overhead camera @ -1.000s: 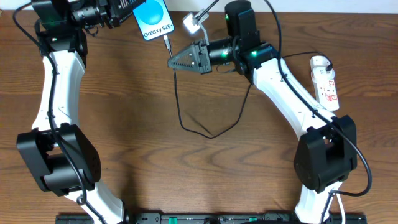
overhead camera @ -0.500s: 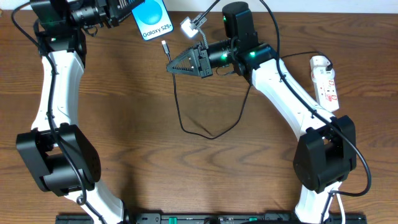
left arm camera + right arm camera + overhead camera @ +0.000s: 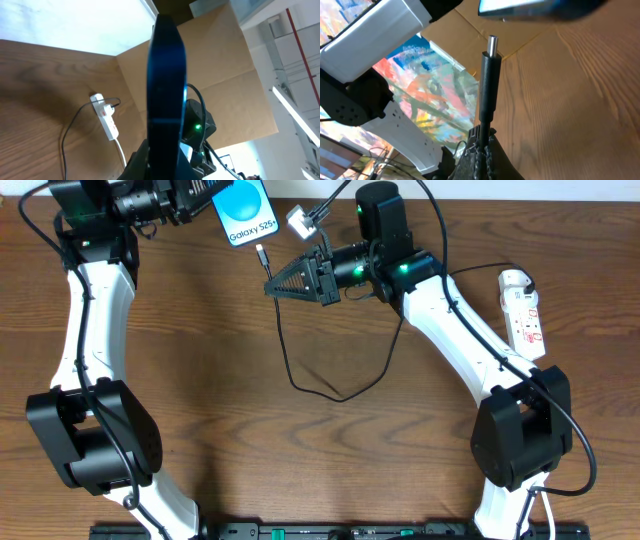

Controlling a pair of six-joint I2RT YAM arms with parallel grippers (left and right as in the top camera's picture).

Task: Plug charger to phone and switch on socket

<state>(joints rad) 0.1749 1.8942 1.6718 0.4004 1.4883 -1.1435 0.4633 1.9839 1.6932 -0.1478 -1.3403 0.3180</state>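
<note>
My left gripper (image 3: 208,194) is shut on the phone (image 3: 246,215) and holds it lifted at the table's far edge, light blue screen up. In the left wrist view the phone (image 3: 167,85) shows edge-on between the fingers of that gripper (image 3: 165,161). My right gripper (image 3: 269,284) is shut on the charger (image 3: 262,256) just behind its connector. In the right wrist view the connector tip (image 3: 492,44) points at the phone's bottom edge (image 3: 535,7), a short gap below it, gripped by the right gripper (image 3: 482,140). The white wrist camera is mounted beside the right gripper. The socket (image 3: 526,313) lies at far right.
The charger's black cable loops down across the table's middle (image 3: 338,395). The socket (image 3: 108,122) and its white cord show in the left wrist view, with a cardboard wall (image 3: 220,75) behind. The right arm's white link (image 3: 470,340) stretches between cable and socket.
My right gripper has carried the connector up and left, closer to the phone's bottom edge. The wrist camera swung left with it. The left arm and phone stayed still.
</note>
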